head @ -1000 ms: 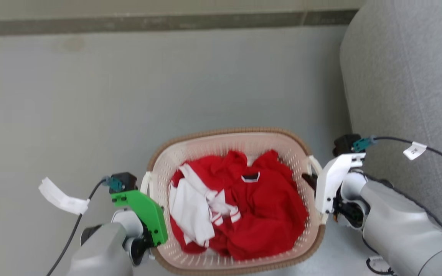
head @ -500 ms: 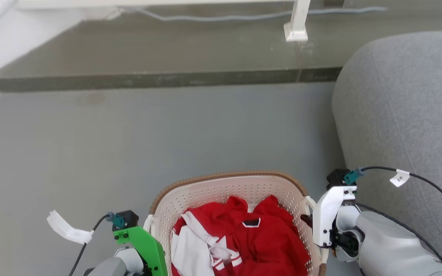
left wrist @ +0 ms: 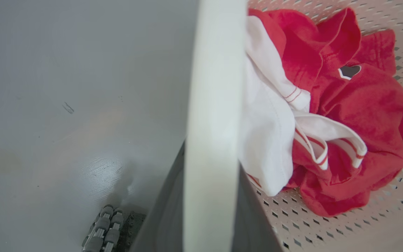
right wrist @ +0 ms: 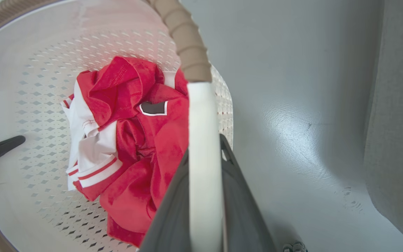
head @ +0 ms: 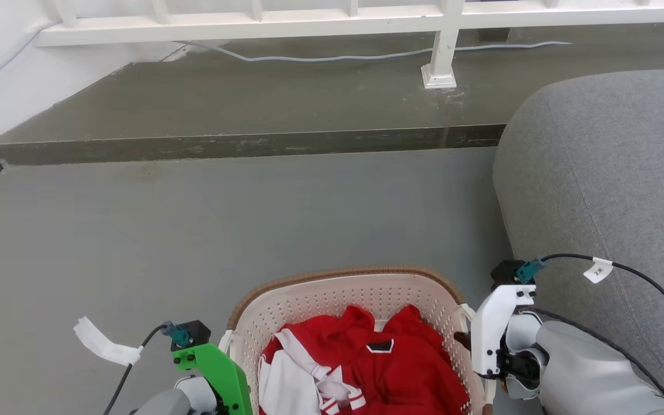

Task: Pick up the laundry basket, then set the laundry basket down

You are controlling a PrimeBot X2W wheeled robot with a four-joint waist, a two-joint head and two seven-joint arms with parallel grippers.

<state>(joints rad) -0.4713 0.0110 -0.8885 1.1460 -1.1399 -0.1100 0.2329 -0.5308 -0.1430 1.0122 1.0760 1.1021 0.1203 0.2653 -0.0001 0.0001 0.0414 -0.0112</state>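
Note:
The laundry basket (head: 338, 297), cream perforated plastic with a brown rim, sits at the bottom middle of the head view with red and white clothes (head: 366, 369) inside. My left gripper (head: 225, 351), under its green mount, is at the basket's left handle. My right gripper (head: 466, 341), under its white mount, is at the right handle. In the left wrist view my left gripper (left wrist: 210, 210) is shut on the white handle (left wrist: 212, 105). In the right wrist view my right gripper (right wrist: 205, 175) is shut on the other white handle (right wrist: 203, 133). The basket looks raised above the grey floor.
A grey sofa (head: 597, 173) stands close on the right of the basket. Ahead lies open grey floor (head: 222, 219), then a dark raised step (head: 240, 141) with a white railing post (head: 440, 57) and a cable. A white wall rises at the far left.
The head camera has swung upward, so the step and railing have come into view and the basket sits lower in the picture. Both grippers stay on the handles.

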